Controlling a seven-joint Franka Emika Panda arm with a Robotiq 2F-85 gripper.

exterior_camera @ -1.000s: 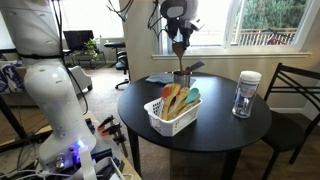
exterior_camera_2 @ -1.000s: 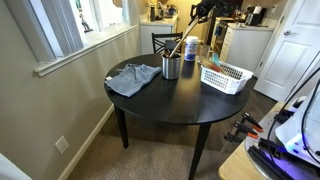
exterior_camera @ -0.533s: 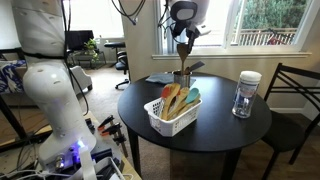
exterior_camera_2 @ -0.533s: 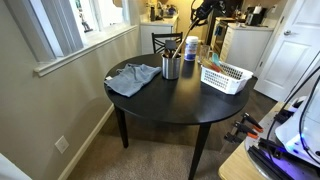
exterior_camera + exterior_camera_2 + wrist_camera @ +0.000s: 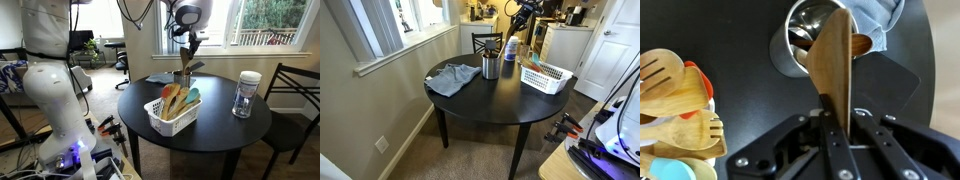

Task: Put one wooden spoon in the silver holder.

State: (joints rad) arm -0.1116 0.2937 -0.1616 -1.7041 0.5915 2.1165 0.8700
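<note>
wooden spoon (image 5: 835,60) over the silver holder (image 5: 788,55), basket (image 5: 172,118) beside it on the table (image 5: 225,128).

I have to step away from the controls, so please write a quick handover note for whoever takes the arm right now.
Gripper: shut on the head of the plain light-brown wooden spoon, with the spoon's handle pointing down.
Small shiny grey metal holder: upright on the round black table, next to a blue-grey cloth.
The spoon's handle end is at the holder's mouth. How deep it sits cannot be told.
White slatted basket: holds the other utensils.
Done: the spoon is picked up and brought to the holder.
Left: probably lower it in, open the jaws, then lift clear.
</note>
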